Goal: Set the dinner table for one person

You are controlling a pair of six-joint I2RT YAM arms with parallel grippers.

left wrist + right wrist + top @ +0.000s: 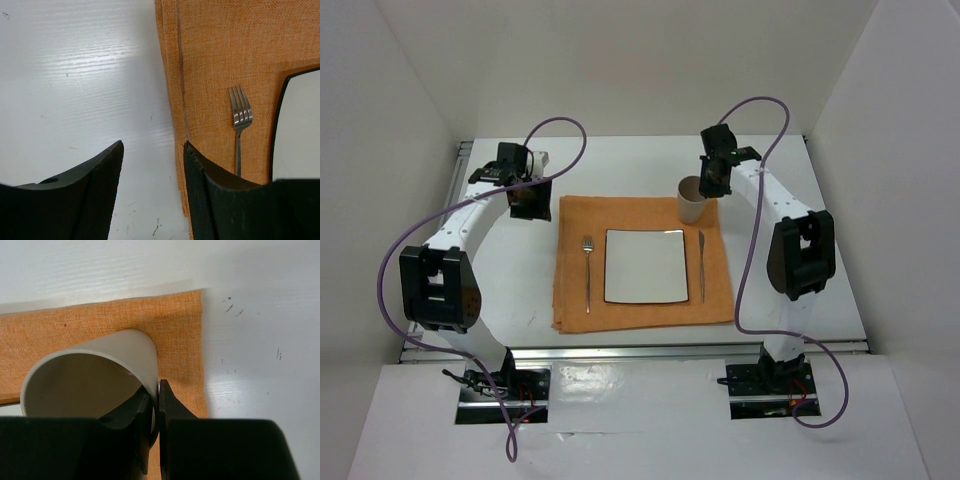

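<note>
Cup [125, 347], pale, rigid, likely light and chippable, pinched by its near wall between narrowed jaws of right gripper [155, 390], over orange cloth [100, 315] corner on hard, smooth dinner table [260, 315] spreading beneath both tools; left gripper [153, 145] half-open, empty.

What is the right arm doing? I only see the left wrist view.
Observer: The right gripper is shut on the wall of the cup, with one finger inside.
Operator: Where is that cup?
Observer: At the far right corner of the orange cloth.
Operator: Any knife out?
Observer: Yes, a knife lies on the cloth, right of the plate.
</note>
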